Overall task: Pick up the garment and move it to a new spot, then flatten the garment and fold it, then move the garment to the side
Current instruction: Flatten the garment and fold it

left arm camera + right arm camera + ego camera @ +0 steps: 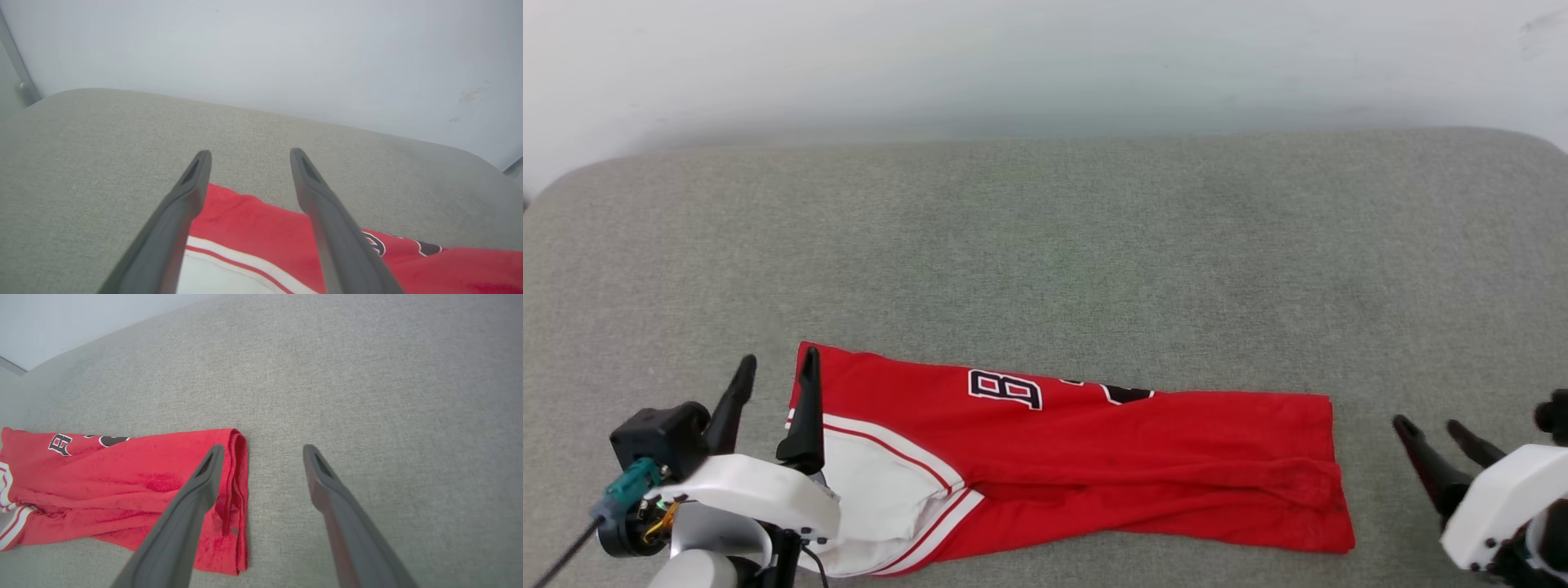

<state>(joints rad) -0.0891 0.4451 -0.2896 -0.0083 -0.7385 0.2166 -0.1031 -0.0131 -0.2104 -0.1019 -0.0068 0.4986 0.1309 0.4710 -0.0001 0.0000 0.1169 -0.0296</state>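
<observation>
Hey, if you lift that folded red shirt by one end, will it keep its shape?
Probably not: the garment lies in soft creases, so it would likely sag. Its stacked layers at the hem end look loose, so the fold may open. Pushed, it would probably bunch on the textured grey cushion.

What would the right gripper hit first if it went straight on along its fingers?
Probably the bare grey cushion, beside the folded end of the garment. The open right gripper points past the cloth, though depth is unclear.
</observation>
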